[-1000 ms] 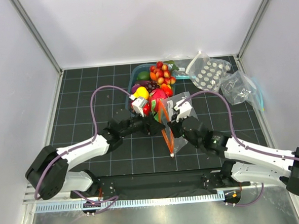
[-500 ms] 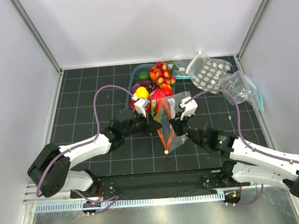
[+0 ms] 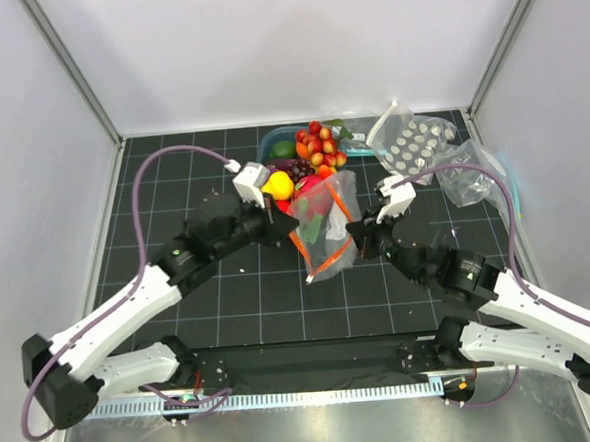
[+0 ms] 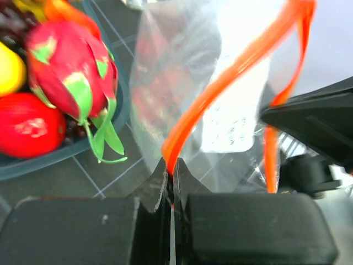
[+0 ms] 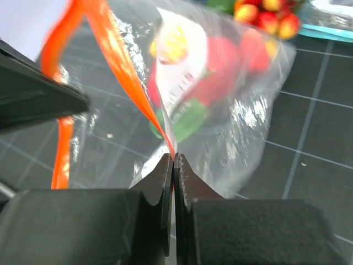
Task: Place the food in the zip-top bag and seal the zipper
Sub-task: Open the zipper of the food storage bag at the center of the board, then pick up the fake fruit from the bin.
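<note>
The clear zip-top bag [image 3: 326, 241] hangs between my two grippers just in front of the bin, its mouth pulled apart. My left gripper [image 3: 293, 225] is shut on one side of the orange-red zipper [image 4: 220, 77]. My right gripper [image 3: 352, 240] is shut on the other side of the zipper [image 5: 118, 61]. Red and green shapes show through the bag [image 5: 237, 110]; whether they lie inside I cannot tell. The food [image 3: 309, 162] fills a teal bin [image 3: 267, 143]: a pink dragon fruit [image 4: 71, 66], a yellow fruit [image 3: 279, 185], a red one [image 4: 30, 124].
A clear pouch of white discs [image 3: 411, 144] and a crumpled pouch with a teal-blue strip [image 3: 478, 175] lie at the back right. White walls and metal posts enclose the black gridded mat [image 3: 172, 178].
My left gripper has closed on the zipper strip. Both grippers drew apart and toward the bin, turning the bag from edge-on to spread open.
</note>
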Robot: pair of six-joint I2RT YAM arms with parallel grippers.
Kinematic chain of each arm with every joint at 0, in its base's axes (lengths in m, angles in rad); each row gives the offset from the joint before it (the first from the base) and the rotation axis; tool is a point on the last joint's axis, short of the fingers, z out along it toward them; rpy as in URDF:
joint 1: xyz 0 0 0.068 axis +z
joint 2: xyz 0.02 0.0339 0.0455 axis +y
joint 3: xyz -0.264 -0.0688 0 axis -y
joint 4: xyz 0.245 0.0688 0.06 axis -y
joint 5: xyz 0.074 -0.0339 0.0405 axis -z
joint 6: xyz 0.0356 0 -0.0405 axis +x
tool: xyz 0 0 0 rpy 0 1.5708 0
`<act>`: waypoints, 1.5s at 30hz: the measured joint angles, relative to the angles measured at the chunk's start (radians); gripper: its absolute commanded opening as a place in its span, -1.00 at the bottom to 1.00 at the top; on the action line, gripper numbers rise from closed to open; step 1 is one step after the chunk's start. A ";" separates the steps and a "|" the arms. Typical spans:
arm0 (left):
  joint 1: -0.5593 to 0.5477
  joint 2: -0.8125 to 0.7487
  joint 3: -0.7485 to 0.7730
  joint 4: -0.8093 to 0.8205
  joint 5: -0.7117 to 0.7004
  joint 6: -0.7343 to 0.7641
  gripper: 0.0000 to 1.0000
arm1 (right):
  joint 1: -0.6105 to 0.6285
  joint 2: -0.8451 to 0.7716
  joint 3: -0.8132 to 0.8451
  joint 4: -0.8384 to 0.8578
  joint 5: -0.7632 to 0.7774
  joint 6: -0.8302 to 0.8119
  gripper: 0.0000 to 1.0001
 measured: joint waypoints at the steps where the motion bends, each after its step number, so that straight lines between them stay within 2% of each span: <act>1: 0.000 -0.029 0.027 -0.046 -0.016 -0.007 -0.99 | 0.000 0.008 0.014 0.001 -0.013 0.001 -0.92; 9: 0.000 -0.202 0.201 -0.410 -0.135 -0.052 -0.99 | 0.000 0.216 0.177 0.058 -0.187 0.012 -0.94; 14: 0.000 -0.206 0.380 -0.663 -0.268 -0.044 -1.00 | 0.000 0.369 0.274 0.134 -0.300 0.018 -0.98; 19: 0.000 -0.187 0.481 -0.847 -0.422 -0.031 -0.99 | 0.000 0.486 0.299 0.238 -0.377 0.044 -0.97; 22: 0.000 -0.160 0.494 -0.929 -0.517 -0.027 -1.00 | 0.000 0.555 0.299 0.276 -0.399 0.065 -0.74; 23: 0.000 -0.149 0.494 -0.950 -0.542 -0.027 -1.00 | 0.000 0.570 0.299 0.282 -0.400 0.069 -0.72; 27: 0.000 -0.094 0.447 -0.956 -0.608 -0.028 -1.00 | -0.003 0.613 0.282 0.304 -0.372 0.086 -0.68; 33: 0.000 0.008 0.273 -0.861 -0.620 -0.029 -0.99 | -0.044 0.612 0.135 0.385 -0.311 0.121 -0.61; 36: 0.000 0.053 0.249 -0.813 -0.598 -0.028 -0.99 | -0.072 0.611 0.066 0.403 -0.295 0.141 -0.16; 37: -0.001 0.065 0.249 -0.794 -0.591 -0.028 -1.00 | -0.081 0.609 0.043 0.412 -0.288 0.148 0.05; 40: -0.001 0.079 0.249 -0.755 -0.581 -0.028 -1.00 | -0.090 0.585 -0.014 0.428 -0.271 0.150 0.23; 45: -0.001 0.071 0.254 -0.743 -0.595 -0.027 -0.99 | -0.089 0.496 -0.042 0.430 -0.254 0.138 0.39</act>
